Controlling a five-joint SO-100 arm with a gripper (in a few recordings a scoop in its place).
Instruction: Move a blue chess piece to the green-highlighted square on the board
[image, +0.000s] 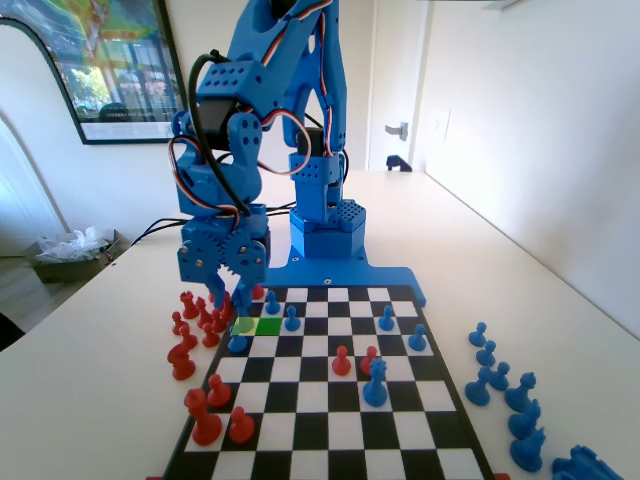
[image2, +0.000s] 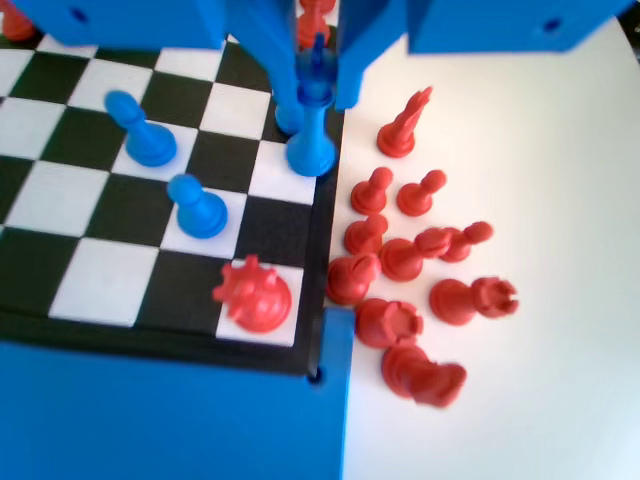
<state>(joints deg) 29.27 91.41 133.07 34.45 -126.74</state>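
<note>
In the wrist view my gripper (image2: 316, 98) hangs over the board (image2: 60, 290) at its right edge column. The jaws close against both sides of the head of a slim blue chess piece (image2: 310, 150), whose base is over a white square. A second blue piece (image2: 286, 120) stands just behind it. In the fixed view the gripper (image: 230, 305) is low at the board's (image: 330, 470) left edge, over the pale yellow square (image: 246, 326). The green-highlighted square (image: 268, 325) lies bare right beside it. The held piece is hidden behind the fingers there.
Blue pawns (image: 271, 303) (image: 291, 318) stand beside the green square, and another blue piece (image: 238, 342) stands just in front of the yellow one. A red piece (image2: 250, 295) sits on the corner square. Red pieces (image2: 410, 250) crowd the table by the board's edge. Captured blue pieces (image: 500, 385) lie off the other side.
</note>
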